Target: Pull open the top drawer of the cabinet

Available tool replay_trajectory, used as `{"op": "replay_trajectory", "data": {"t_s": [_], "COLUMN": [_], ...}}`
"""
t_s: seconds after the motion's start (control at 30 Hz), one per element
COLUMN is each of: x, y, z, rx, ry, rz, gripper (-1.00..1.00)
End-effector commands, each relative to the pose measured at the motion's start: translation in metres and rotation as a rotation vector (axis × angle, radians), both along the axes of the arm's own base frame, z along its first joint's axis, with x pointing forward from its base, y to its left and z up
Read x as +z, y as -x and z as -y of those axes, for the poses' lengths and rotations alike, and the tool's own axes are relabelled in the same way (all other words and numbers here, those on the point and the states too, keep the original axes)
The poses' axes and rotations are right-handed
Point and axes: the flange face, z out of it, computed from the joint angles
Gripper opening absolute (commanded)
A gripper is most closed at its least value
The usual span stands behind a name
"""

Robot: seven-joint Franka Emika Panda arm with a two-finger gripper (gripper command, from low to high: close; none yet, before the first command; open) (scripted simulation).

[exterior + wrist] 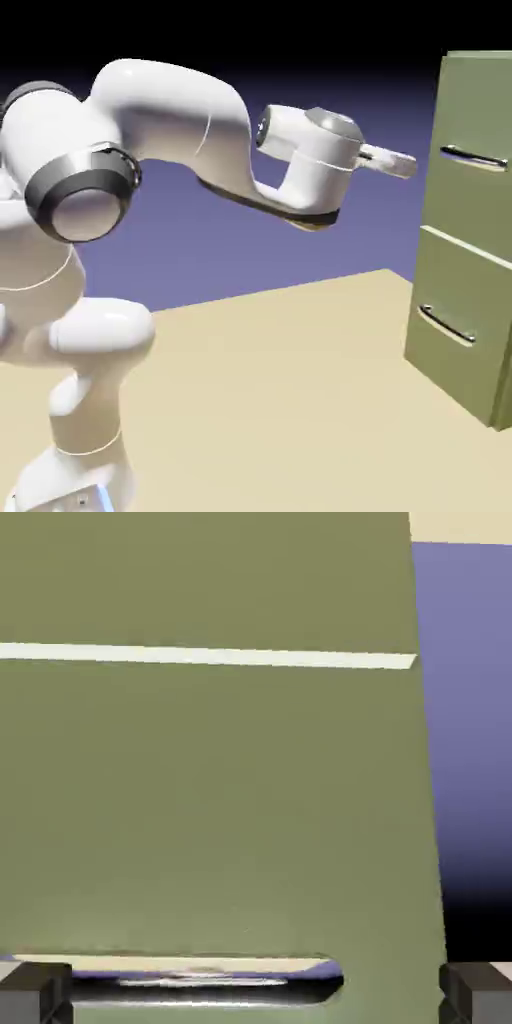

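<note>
The olive-green cabinet (468,300) stands at the right of the exterior view. Its top drawer (478,120) sits flush and carries a thin shiny metal bar handle (472,157). My gripper (405,164) points horizontally at that handle, a short gap to its left and at about its height. In the hand view the top drawer front (220,812) fills most of the picture and its handle (200,982) lies along the bottom edge. The two grey fingertips (35,994) show far apart in the bottom corners, with nothing between them. The gripper (256,1000) is open.
The lower drawer (455,330) with its own bar handle (445,326) sits below the top one. The tan table (300,400) stretches from the robot's base to the cabinet's foot. In the hand view a pale seam (200,657) crosses the cabinet front.
</note>
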Motion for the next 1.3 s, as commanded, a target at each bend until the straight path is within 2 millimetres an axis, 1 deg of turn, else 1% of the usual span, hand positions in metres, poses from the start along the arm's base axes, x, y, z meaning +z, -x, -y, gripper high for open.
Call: {"op": "replay_trajectory", "data": {"t_s": [0.0, 0.27, 0.53, 0.6, 0.73, 0.87, 0.9, 0.93, 0.97, 1.27], "x": [-0.001, -0.012, -0.02, -0.02, -0.015, -0.019, -0.02, -0.02, -0.02, -0.02], "y": [-0.004, -0.039, -0.074, -0.075, -0.099, -0.124, -0.125, -0.125, -0.125, -0.071], "z": [0.002, 0.017, 0.032, 0.032, 0.034, 0.033, 0.032, 0.032, 0.032, 0.032], "rx": [0.015, 0.111, 0.163, 0.163, 0.158, 0.163, 0.163, 0.163, 0.163, 0.163], "ry": [0.073, 0.675, 1.304, 1.318, 1.313, 1.317, 1.318, 1.318, 1.318, 1.318], "rz": [0.014, 0.124, 0.221, 0.223, 0.228, 0.224, 0.223, 0.223, 0.223, 0.223], "gripper": [0.0, 0.0, 0.0, 0.0, 0.0, 0.0, 0.0, -1.0, -1.0, -1.0]}}
